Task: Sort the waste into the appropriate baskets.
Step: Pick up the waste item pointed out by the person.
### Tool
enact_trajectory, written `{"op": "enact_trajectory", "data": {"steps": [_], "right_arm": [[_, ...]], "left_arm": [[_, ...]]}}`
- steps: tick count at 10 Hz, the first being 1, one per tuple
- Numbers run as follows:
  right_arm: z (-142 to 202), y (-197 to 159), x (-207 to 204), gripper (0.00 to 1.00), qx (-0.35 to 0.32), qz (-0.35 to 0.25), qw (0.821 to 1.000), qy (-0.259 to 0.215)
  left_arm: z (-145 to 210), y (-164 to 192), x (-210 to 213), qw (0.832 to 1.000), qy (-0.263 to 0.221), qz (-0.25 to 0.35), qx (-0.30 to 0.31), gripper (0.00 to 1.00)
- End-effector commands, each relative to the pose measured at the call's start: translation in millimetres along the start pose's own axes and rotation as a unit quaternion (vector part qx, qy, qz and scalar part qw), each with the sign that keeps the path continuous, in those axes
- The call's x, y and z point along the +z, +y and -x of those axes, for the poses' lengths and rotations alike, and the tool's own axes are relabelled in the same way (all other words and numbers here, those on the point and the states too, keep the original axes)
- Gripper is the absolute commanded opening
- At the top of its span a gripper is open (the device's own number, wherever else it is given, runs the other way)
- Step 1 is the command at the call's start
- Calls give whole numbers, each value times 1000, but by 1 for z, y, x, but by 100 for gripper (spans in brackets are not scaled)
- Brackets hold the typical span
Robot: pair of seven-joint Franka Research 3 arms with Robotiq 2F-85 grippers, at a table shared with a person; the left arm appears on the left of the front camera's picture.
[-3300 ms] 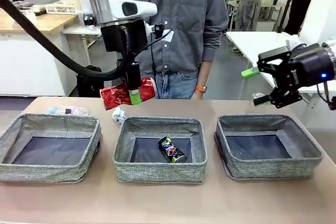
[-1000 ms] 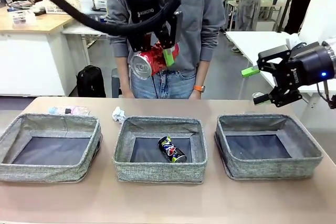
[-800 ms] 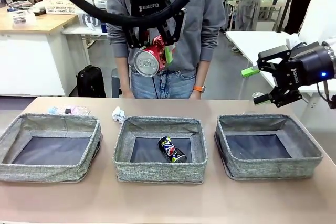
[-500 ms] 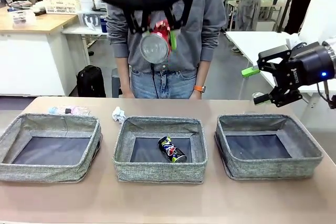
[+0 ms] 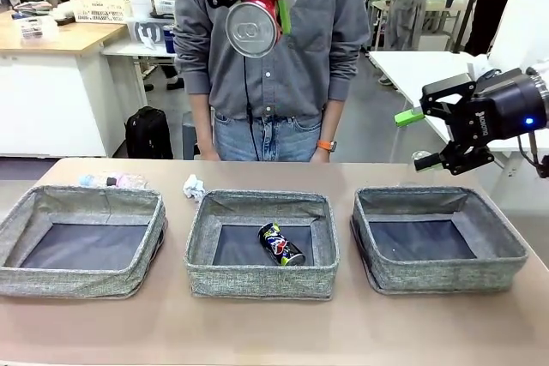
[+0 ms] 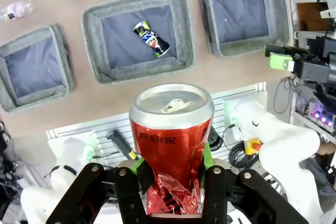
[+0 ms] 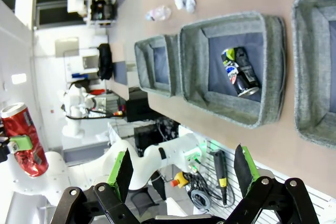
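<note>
High above the middle basket (image 5: 257,283), my left gripper (image 5: 262,2) is shut on the crushed red can (image 5: 251,27), whose round end faces the front camera. The left wrist view looks down past that can (image 6: 170,135) onto the three grey baskets. A crushed dark can (image 5: 280,244) lies in the middle basket. My right gripper (image 5: 418,139) hangs open and empty above the far right corner of the right basket (image 5: 446,276). The left basket (image 5: 77,282) holds nothing.
Crumpled white paper (image 5: 195,187) and a clear plastic bottle (image 5: 111,181) lie on the table behind the left and middle baskets. A person in a grey shirt stands at the far edge, behind the raised can.
My left gripper has risen steadily with the red can and turned it so its end faces the front camera. The right arm has not moved.
</note>
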State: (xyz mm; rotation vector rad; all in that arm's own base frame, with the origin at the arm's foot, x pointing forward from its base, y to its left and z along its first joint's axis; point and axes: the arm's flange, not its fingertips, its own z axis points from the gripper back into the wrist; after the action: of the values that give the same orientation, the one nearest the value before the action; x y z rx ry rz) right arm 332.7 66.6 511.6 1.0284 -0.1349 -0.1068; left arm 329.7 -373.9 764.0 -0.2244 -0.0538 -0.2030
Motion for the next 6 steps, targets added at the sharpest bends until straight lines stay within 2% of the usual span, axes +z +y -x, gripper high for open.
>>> {"op": "enact_trajectory", "data": {"steps": [1, 6], "right_arm": [[-2, 1, 1, 100, 3, 0, 1000, 5], [-2, 1, 1, 100, 3, 0, 1000, 5]], "left_arm": [[2, 1, -6, 1000, 5, -4, 2, 32], [2, 1, -6, 1000, 5, -4, 2, 32]]}}
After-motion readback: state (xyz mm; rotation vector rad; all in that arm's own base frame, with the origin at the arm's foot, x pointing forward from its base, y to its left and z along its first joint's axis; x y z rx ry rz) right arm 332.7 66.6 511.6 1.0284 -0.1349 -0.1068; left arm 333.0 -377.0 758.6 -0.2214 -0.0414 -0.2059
